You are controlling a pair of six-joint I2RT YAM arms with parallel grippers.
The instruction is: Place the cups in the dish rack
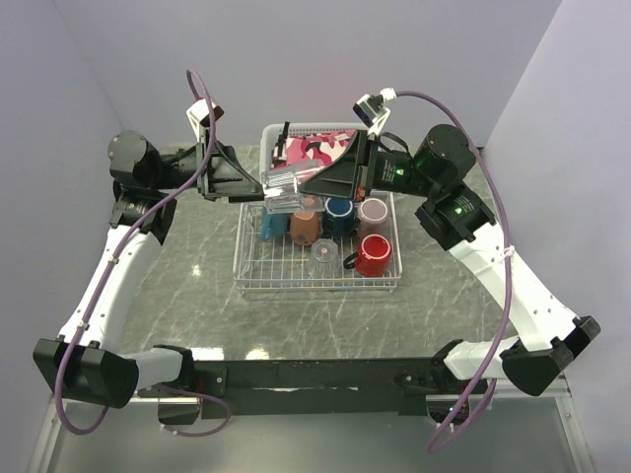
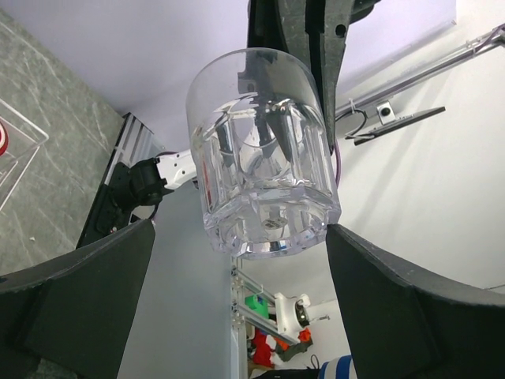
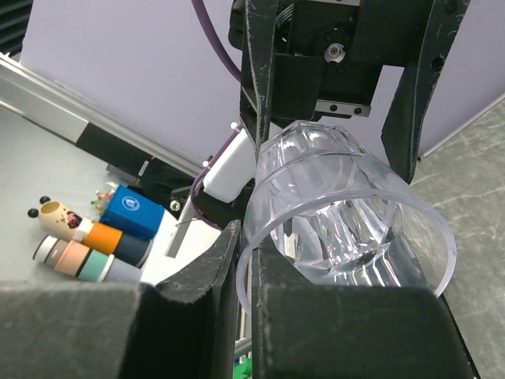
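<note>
A clear glass [image 1: 282, 193] hangs on its side above the back edge of the white wire dish rack [image 1: 254, 283]. My right gripper [image 1: 299, 185] is shut on its rim: in the right wrist view the wall of the glass [image 3: 347, 213] is pinched between the jaws of the gripper [image 3: 250, 272]. My left gripper [image 1: 260, 187] is open, and in the left wrist view its fingers [image 2: 87, 300] flank the base of the glass [image 2: 264, 158] without closing on it. In the rack stand a teal mug [image 1: 271, 225], terracotta mug [image 1: 304, 228], navy mug [image 1: 339, 215], mauve mug [image 1: 373, 211], red mug [image 1: 373, 255] and another clear glass [image 1: 322, 256].
A white slotted basket with pink camouflage cloth [image 1: 314, 148] stands right behind the rack, under both grippers. Grey marble tabletop [image 1: 177, 286] lies left and right of the rack. The black frame rail [image 1: 315, 374] runs along the near edge.
</note>
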